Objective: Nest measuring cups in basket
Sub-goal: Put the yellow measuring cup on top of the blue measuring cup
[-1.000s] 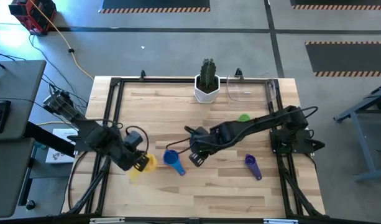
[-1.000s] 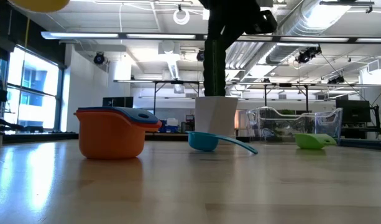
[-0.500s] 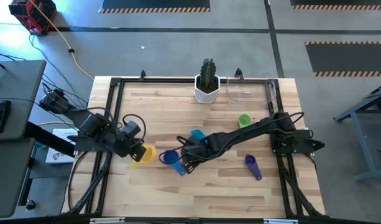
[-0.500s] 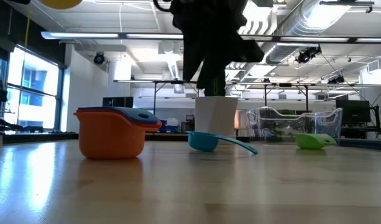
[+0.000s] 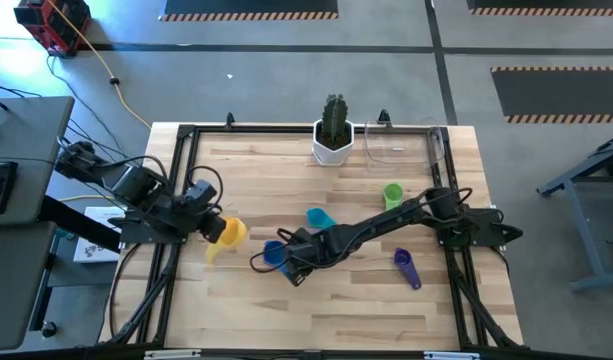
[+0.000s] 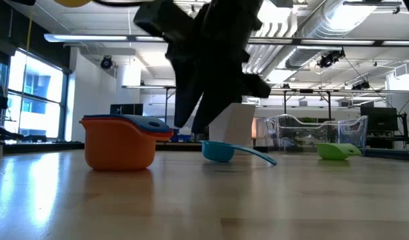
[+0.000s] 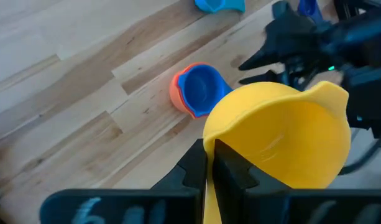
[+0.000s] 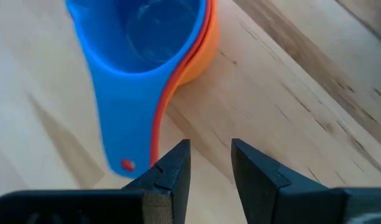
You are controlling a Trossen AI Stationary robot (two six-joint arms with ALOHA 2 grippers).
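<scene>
My right gripper [image 5: 286, 262] has swung in from three o'clock and now hangs, slightly parted and empty, over the handle of the blue plastic cup [image 8: 140, 56] nested in the orange plastic cup [image 8: 199, 53]. My left gripper [image 7: 209, 163] has lifted away to nine o'clock, clamped on the yellow plastic cup [image 7: 283, 134] — clearing the pair. The clear basket [image 5: 401, 145] waits at one o'clock; the white cactus pot [image 5: 333, 148] stands beside it.

Yellow cup [image 6: 76, 3]: cut off by the low view's top edge; only its underside shows.
Orange cup [image 5: 286, 268]: in the high view, mostly hidden under the right arm.
Basket [image 5: 401, 143]: clear walls, faint at the high view's upper middle; contents cannot be told.
Red cup: not located.
</scene>
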